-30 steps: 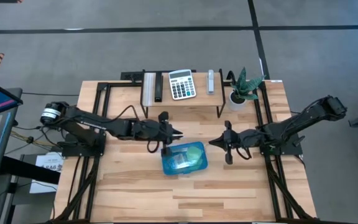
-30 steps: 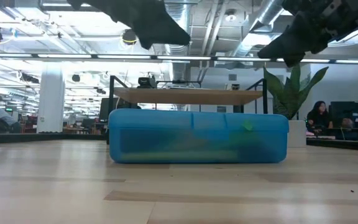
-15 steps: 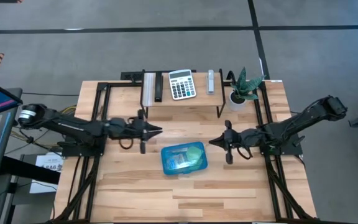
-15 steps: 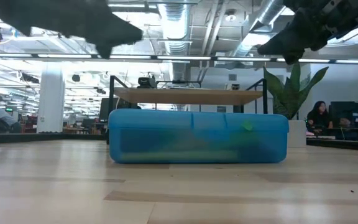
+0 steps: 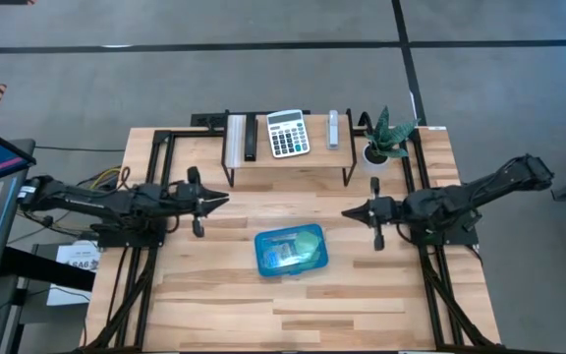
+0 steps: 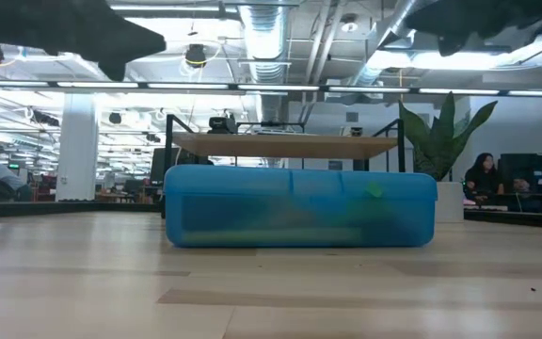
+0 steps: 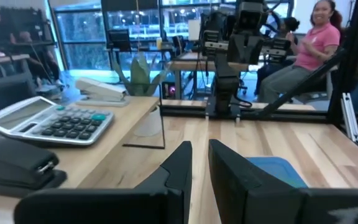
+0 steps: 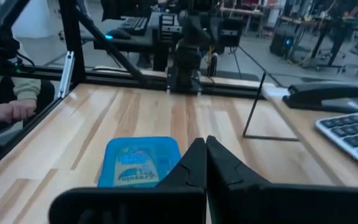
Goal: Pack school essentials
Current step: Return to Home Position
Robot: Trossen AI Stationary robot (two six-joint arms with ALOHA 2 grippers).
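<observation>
Both arms have drawn back from the blue supply box [image 5: 291, 250]. The left gripper [image 5: 222, 200], which was over the box's 11 o'clock corner a second ago, now hangs well off at its 10 o'clock. The right gripper [image 5: 347, 211] has eased away at 2 o'clock. Neither carries anything: the right one is clenched tight, and the left is pinched down to a thin slit.

From where I stand, the box sits alone near the middle of the table [image 5: 214, 295] with its lid down. The crayon box [image 8: 135, 163] shows through the lid, and the other essentials are packed around it.

The lid is the worry. It looks flat from table height, but I can't tell whether the catch has actually snapped, and an unlatched lid could lift if the box is picked up later.

The other risk is the retreat itself. The left arm passes close to the shelf [image 5: 288, 157] at 12 o'clock, which holds the calculator [image 5: 288, 133]. A wide swing there could clip a shelf leg.
</observation>
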